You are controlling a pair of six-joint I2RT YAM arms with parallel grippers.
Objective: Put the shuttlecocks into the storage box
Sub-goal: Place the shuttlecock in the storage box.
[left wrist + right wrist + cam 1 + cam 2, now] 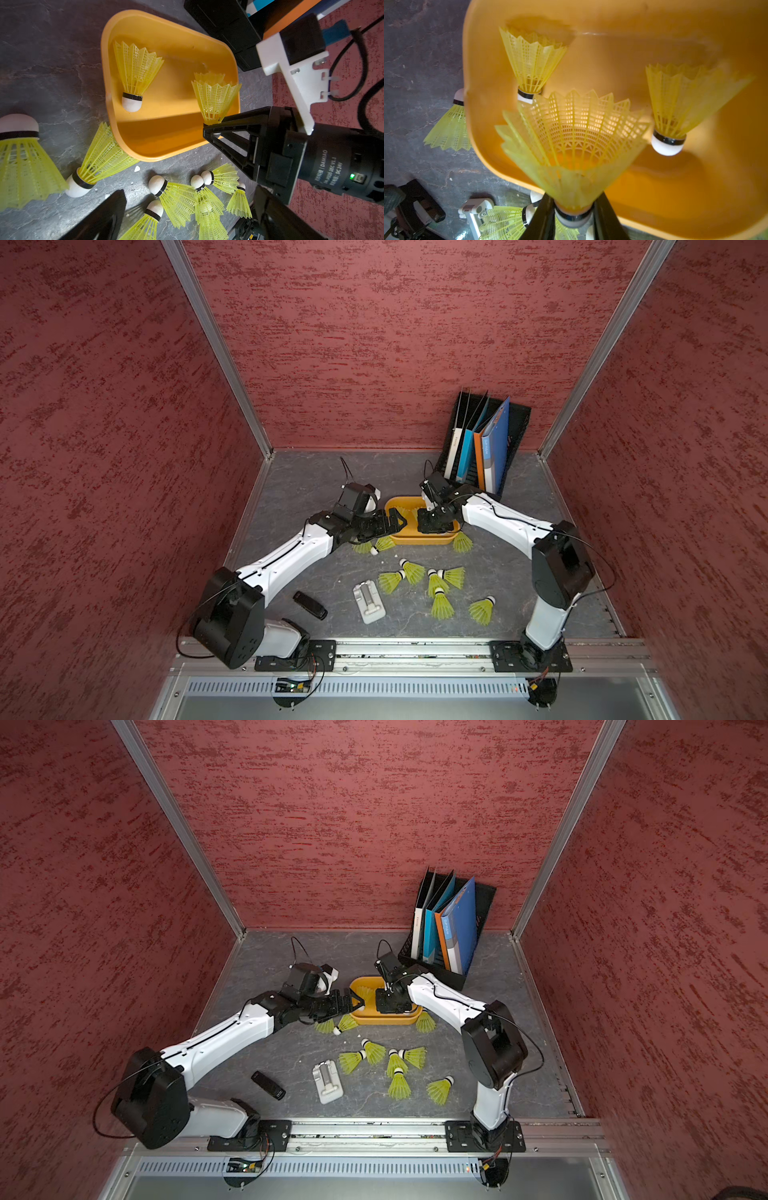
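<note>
At storage box [415, 540] left end: left gripper [400, 519] spread, empty | box has 2 shuttlecocks [135, 68] in | right gripper [574, 212] pinching held shuttlecock [571, 145] by cork, over box; imo go low, then release | loose shuttlecocks [440, 605] on table [311, 489] nr front wall | file rack [519, 427] close behind rt arm, mind it
</note>
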